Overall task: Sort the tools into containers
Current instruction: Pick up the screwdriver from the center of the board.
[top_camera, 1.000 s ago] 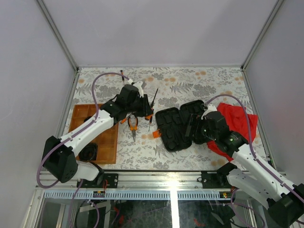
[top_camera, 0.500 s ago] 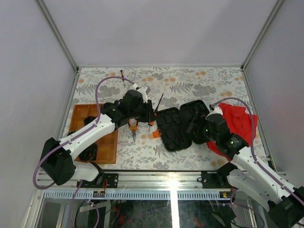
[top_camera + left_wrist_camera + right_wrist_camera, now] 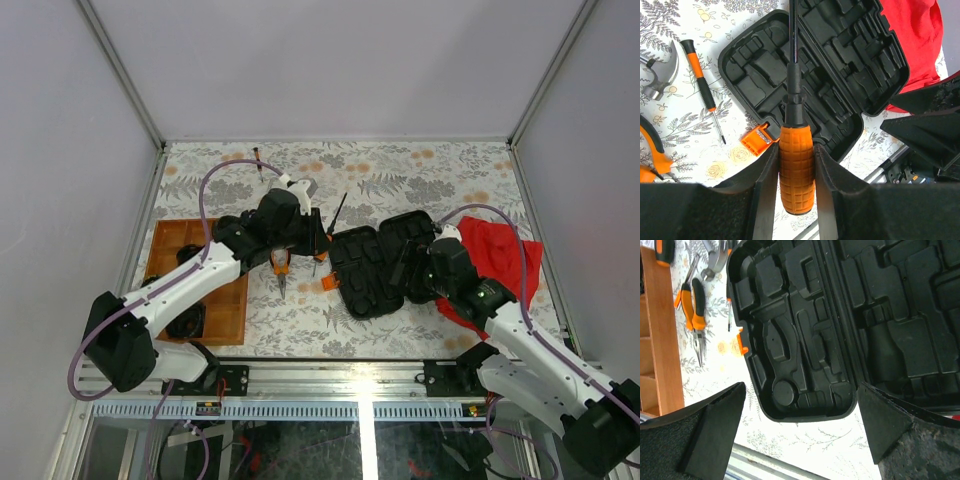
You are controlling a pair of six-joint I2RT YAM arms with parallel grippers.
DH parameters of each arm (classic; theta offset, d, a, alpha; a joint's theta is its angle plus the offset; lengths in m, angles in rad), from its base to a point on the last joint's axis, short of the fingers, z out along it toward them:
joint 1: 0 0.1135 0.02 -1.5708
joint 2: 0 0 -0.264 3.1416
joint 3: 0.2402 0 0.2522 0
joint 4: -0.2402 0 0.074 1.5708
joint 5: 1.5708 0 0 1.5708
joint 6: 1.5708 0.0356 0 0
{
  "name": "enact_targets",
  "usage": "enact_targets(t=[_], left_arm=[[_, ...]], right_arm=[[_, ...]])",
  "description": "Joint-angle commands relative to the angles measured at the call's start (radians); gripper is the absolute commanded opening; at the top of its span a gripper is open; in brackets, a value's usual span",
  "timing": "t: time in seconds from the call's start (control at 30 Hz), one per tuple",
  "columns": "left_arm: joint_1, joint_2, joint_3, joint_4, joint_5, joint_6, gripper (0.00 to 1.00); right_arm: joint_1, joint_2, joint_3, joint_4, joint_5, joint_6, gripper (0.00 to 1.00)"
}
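Fingers (image 3: 765, 180) of the left gripper (image 3: 796, 150) pinch a large screwdriver (image 3: 796, 170) by its fat, barrel-shaped orange handle, whose surface is moulded in a grid of small raised blocks. Above the grip a black collar narrows in steps into a long, thin dark shaft. In the left wrist view that shaft runs up across the tool case (image 3: 840, 65).

The case lies open, both halves flat, in matt black moulded plastic cut into angular recesses. A ridged orange latch (image 3: 759, 140) sticks out from the outer edge of its left half. The case's right half overlaps a crumpled red cloth (image 3: 915, 45).

The right gripper (image 3: 801, 390) hangs over the case with its jaws spread wide, nothing between them.

On the floral table covering (image 3: 400, 180), left of the case, lie a slim precision driver (image 3: 702, 82) with an orange-and-black handle, the curved steel head of a hammer (image 3: 662, 72), and needle-nose pliers (image 3: 695, 310) with orange-and-black grips. Further left sits the orange-brown wooden tray (image 3: 225, 300), divided into rectangular compartments.
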Motion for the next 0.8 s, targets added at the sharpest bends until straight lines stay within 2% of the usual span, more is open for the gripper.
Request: enact_targets(t=[0.0,0.1,0.43,0.57,0.77], left_arm=[[-0.006,-0.022,-0.024,0.100,-0.002,0.012,0.00],[-0.008,-0.025,-0.036,0.114,-0.004,0.000,0.00],[-0.015,-0.126,-0.098,0.178,-0.006,-0.107,0.00],[-0.025,-0.151,-0.151,0.239,0.046,-0.149,0.00],[-0.042,-0.198,-0.297,0.442,0.080,-0.245,0.00]], right_arm=[[-0.004,-0.005,0.063,-0.029,-0.048,-0.086,1.00],[-0.003,-0.032,0.080,-0.070,-0.030,-0.112,0.99],[-0.004,-0.118,0.020,-0.022,-0.123,-0.090,0.99],[-0.004,-0.159,-0.022,0.087,-0.170,-0.037,0.98],[-0.002,-0.125,-0.049,0.271,-0.234,0.038,0.97]])
